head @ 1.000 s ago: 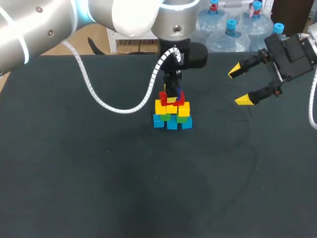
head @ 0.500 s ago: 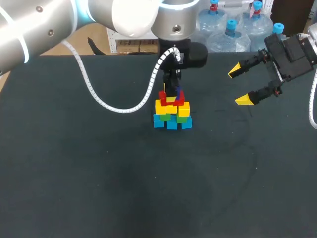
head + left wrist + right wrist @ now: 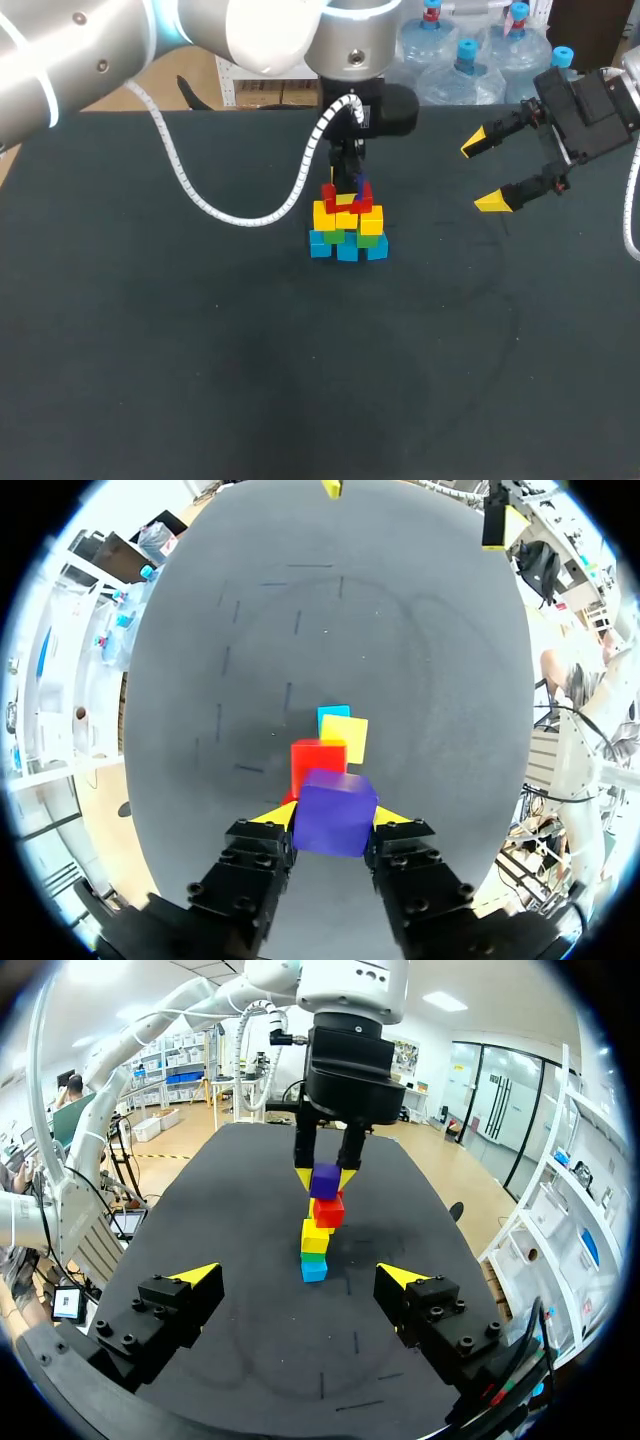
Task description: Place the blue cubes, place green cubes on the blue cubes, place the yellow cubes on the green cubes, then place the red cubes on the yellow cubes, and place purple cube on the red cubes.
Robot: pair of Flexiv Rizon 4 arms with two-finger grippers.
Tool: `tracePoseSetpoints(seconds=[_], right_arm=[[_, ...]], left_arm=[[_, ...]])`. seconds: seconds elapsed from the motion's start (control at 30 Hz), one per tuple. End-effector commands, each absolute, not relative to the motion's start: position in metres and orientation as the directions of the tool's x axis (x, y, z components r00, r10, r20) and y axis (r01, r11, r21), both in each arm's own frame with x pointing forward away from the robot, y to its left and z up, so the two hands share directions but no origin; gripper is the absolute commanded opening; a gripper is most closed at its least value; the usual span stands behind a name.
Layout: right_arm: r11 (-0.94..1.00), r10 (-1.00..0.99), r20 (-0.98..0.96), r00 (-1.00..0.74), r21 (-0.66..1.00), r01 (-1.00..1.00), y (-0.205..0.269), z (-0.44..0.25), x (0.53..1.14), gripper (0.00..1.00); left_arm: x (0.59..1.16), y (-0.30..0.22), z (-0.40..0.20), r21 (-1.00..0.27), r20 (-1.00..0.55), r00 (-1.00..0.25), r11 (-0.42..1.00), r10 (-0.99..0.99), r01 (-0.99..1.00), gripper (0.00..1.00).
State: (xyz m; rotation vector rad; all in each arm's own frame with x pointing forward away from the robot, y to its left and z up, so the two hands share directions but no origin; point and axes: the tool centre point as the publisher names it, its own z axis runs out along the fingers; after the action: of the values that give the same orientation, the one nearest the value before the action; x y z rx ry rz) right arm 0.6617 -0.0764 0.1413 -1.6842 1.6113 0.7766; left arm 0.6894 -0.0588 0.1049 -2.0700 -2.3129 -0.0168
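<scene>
Purple cube [image 3: 361, 190] shows in the head view as a dark sliver atop the stack [image 3: 347, 228] near the middle of the desk [image 3: 200, 350]. It is mostly hidden by our left claw [image 3: 350, 190], which stands over it from above. Below it lie red cubes [image 3: 345, 207], yellow cubes [image 3: 330, 217], green cubes [image 3: 366, 240] and blue cubes [image 3: 322, 246]. Our right claw [image 3: 483, 173] hangs well apart to the side, spread wide and holding nothing. In the left wrist view, both yellow fingertips [image 3: 275, 815] press the purple cube from two sides, with the red cubes just beneath it. In the right wrist view, the purple cube appears to rest on the red cubes, gripped by the left claw, while the right claw's own fingers stand far apart.
</scene>
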Motion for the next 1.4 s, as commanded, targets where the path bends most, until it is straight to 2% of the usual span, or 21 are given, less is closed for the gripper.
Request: tracePoseSetpoints(seconds=[0.03, 0.97, 1.03, 1.07, 1.13, 1.4], right_arm=[[-0.01, -0.598, -0.799, 0.06, -0.067, -0.998, -0.0763, 0.1412, 0.6611, 1.0], [-0.01, -0.598, -0.799, 0.06, -0.067, -0.998, -0.0763, 0.1412, 0.6611, 1.0], [-0.01, -0.598, -0.799, 0.06, -0.067, -0.998, -0.0763, 0.1412, 0.6611, 1.0], [-0.01, -0.598, -0.799, 0.06, -0.067, -0.998, -0.0763, 0.1412, 0.6611, 1.0], [-0.01, -0.598, -0.799, 0.06, -0.067, -0.998, -0.0763, 0.1412, 0.6611, 1.0], [-0.01, -0.598, -0.799, 0.06, -0.067, -0.998, -0.0763, 0.1412, 0.6611, 1.0]], left_arm=[[0.6916, -0.058, 0.1042, -0.021, 0.035, -0.111, 0.111, 0.993, 0.994, 0.27], [0.6962, -0.0573, 0.1017, -0.025, 0.026, -0.109, 0.11, 0.994, 0.994, 0.31], [0.6967, -0.0573, 0.1016, -0.026, 0.027, -0.108, 0.109, 0.994, 0.994, 0.39], [0.6968, -0.0574, 0.1015, -0.027, 0.027, -0.108, 0.109, 0.994, 0.994, 0.47], [0.6972, -0.0575, 0.1016, -0.027, 0.025, -0.107, 0.108, 0.994, 0.994, 1.0], [0.6982, -0.0585, 0.1035, -0.022, 0.016, -0.103, 0.103, 0.995, 0.994, 1.0]])
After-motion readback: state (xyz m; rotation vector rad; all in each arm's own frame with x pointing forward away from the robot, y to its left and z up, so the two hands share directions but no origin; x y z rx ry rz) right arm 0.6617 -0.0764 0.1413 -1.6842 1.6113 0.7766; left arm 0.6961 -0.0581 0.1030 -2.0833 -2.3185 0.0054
